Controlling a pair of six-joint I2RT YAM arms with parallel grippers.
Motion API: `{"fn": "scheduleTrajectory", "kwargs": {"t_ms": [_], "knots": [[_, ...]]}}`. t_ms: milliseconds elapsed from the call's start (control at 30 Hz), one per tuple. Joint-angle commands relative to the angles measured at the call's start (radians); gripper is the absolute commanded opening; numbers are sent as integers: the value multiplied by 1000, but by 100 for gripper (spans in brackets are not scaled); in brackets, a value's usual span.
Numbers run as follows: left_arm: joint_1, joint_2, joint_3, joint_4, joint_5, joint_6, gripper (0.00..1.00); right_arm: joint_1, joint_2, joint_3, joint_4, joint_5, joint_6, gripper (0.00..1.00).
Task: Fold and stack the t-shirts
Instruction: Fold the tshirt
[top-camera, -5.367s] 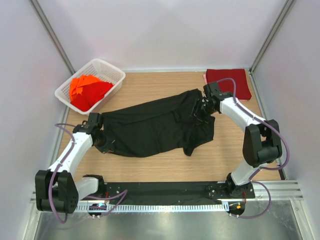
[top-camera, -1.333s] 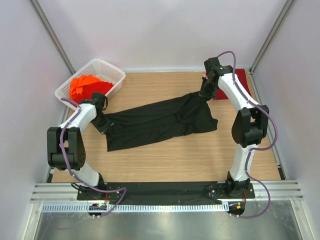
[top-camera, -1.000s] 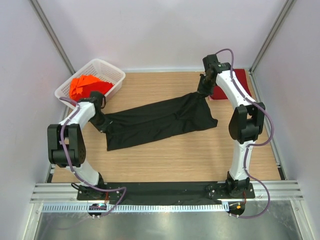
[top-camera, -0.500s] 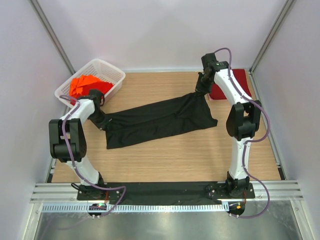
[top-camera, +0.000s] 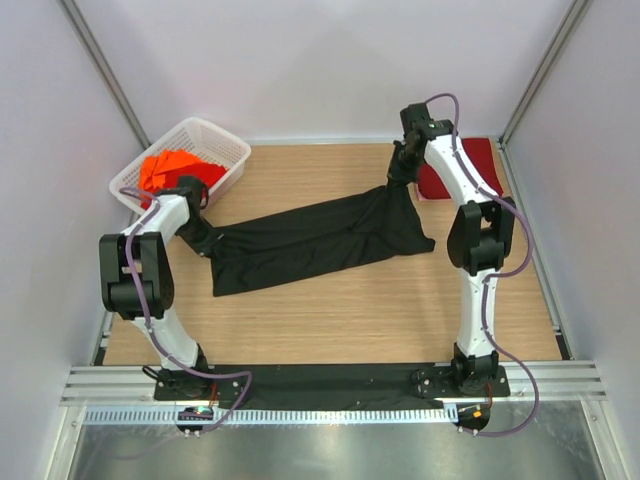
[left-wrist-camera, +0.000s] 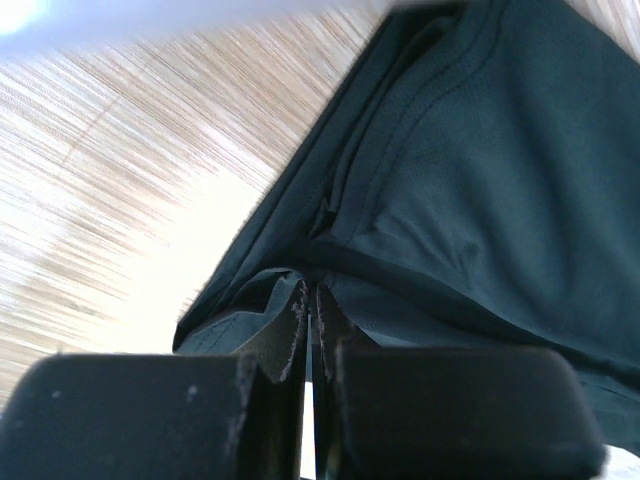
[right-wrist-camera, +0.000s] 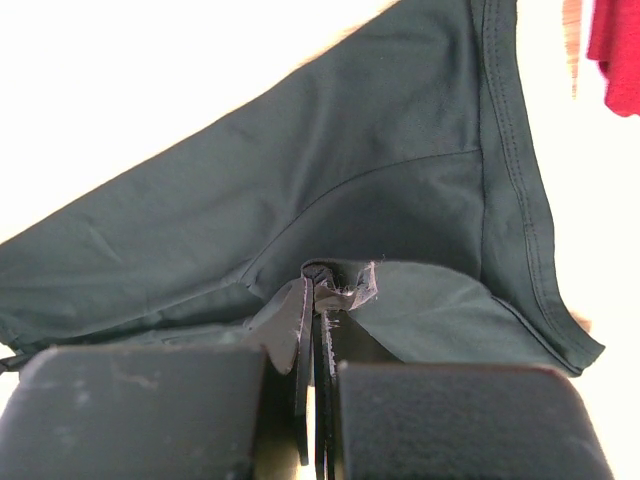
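Note:
The black t-shirt (top-camera: 315, 240) lies stretched in a long band across the wooden table. My left gripper (top-camera: 203, 238) is shut on its left end; in the left wrist view the cloth (left-wrist-camera: 470, 190) is pinched between the closed jaws of the gripper (left-wrist-camera: 311, 300). My right gripper (top-camera: 398, 180) is shut on its far right corner; in the right wrist view the black cloth (right-wrist-camera: 330, 190) bunches at the closed gripper (right-wrist-camera: 322, 290). The dark red t-shirt (top-camera: 462, 167) lies folded at the back right, also showing in the right wrist view (right-wrist-camera: 615, 55). Orange-red t-shirts (top-camera: 172, 172) sit in the basket.
A white lattice basket (top-camera: 225, 140) stands at the back left, close to my left arm. White walls close the back and sides. Bare wooden table (top-camera: 330, 320) lies in front of the black shirt.
Both grippers have pulled the black shirt toward the back and apart, drawing it from a loose, rumpled band into a straighter one. In the last second they crept a little farther back.

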Motion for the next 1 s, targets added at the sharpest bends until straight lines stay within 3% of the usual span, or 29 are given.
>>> {"fn": "scheduleTrajectory", "kwargs": {"t_ms": [0,967], "knots": [[14,19,42,9,-7,19,0,-4,22,39,13,-26,3,1],[25,43,71,-5,-33,11,0,-27,85,73,103,-120,69,1]]}}
